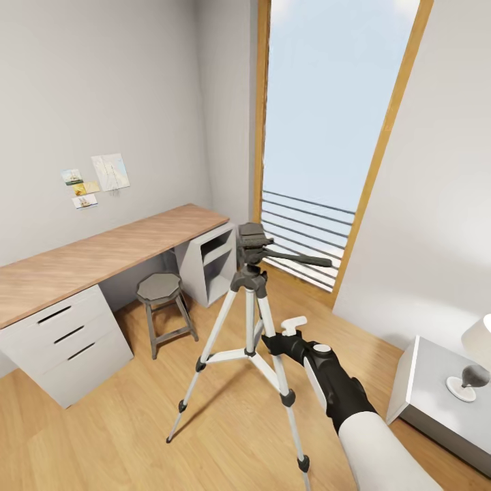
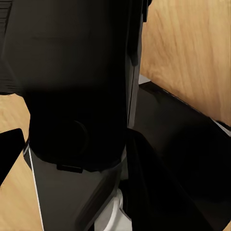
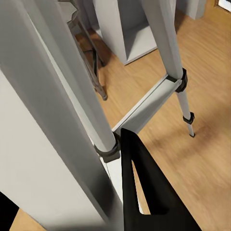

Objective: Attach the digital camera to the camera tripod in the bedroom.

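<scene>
Beside desk: camera tripod [image 1: 249, 320], silver legs, black head; jaws' state unclear.

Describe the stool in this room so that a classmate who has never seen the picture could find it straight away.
Start at the long wood-topped desk along the left wall. In the open gap beneath it, between the white drawer unit and the open shelf unit, stands the stool. It is short, with a grey, roughly round seat and four dark legs, unlike the taller camera tripod beside it, which has thin silver legs.
</scene>
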You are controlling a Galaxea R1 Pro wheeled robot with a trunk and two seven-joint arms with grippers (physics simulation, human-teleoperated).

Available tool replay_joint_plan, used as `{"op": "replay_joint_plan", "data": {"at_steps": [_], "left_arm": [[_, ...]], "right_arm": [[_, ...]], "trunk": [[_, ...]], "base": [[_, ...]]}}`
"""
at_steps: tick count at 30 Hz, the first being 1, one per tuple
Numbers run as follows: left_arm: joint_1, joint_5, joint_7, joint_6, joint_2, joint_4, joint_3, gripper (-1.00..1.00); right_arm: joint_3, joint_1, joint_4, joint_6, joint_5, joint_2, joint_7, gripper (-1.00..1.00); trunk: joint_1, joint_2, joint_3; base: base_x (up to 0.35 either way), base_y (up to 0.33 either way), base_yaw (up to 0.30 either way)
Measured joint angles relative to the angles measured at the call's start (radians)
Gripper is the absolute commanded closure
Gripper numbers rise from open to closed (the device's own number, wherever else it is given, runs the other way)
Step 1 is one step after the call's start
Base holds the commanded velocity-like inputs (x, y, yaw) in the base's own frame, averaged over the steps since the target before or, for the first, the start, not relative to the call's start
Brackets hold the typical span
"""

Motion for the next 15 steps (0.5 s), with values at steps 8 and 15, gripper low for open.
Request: {"op": "replay_joint_plan", "data": {"at_steps": [8, 15], "left_arm": [[-0.001, -0.004, -0.01, 0.028, 0.065, -0.196, 0.001, 1.0], [-0.001, 0.003, -0.007, 0.271, 0.12, -0.572, -0.001, 1.0]], "right_arm": [[0.003, 0.0, 0.0, 0.0, -0.007, -0.004, 0.0, 1.0], [0.003, 0.0, 0.0, 0.0, -0.004, -0.005, 0.003, 1.0]], "trunk": [[0.0, 0.0, 0.0], [0.0, 0.0, 0.0]], "base": [[0.0, 0.0, 0.0], [0.0, 0.0, 0.0]]}}
